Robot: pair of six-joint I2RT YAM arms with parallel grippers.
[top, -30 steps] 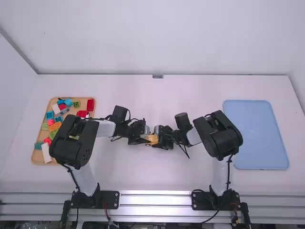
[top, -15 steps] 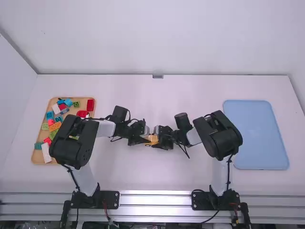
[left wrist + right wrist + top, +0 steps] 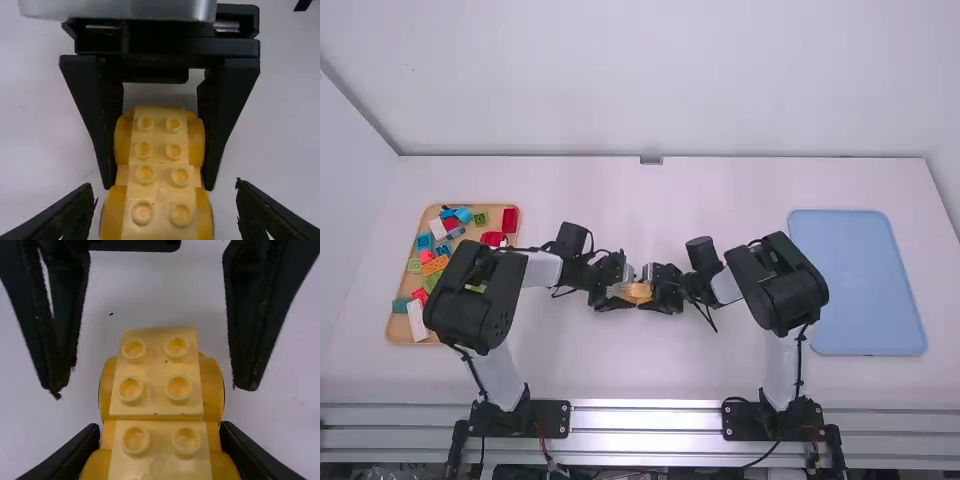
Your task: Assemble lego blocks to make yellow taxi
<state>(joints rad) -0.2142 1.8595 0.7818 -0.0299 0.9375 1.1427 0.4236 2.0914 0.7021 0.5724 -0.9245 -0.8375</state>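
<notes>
Right end effector [image 3: 651, 290] clamps the yellow car [image 3: 161, 150]; left end effector [image 3: 626, 292] gapes. The left arm [image 3: 478, 300] (bulky) overhangs the block tray [image 3: 398, 329].

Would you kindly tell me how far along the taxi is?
Done, it seems: yellow bricks are joined in a row, with rounded yellow parts at their sides. In hand: the right hand grips this build, while the left hand stands open around its other end. To do: the top studs are bare, so a roof may be missing; loose blocks lie in the tray.
</notes>
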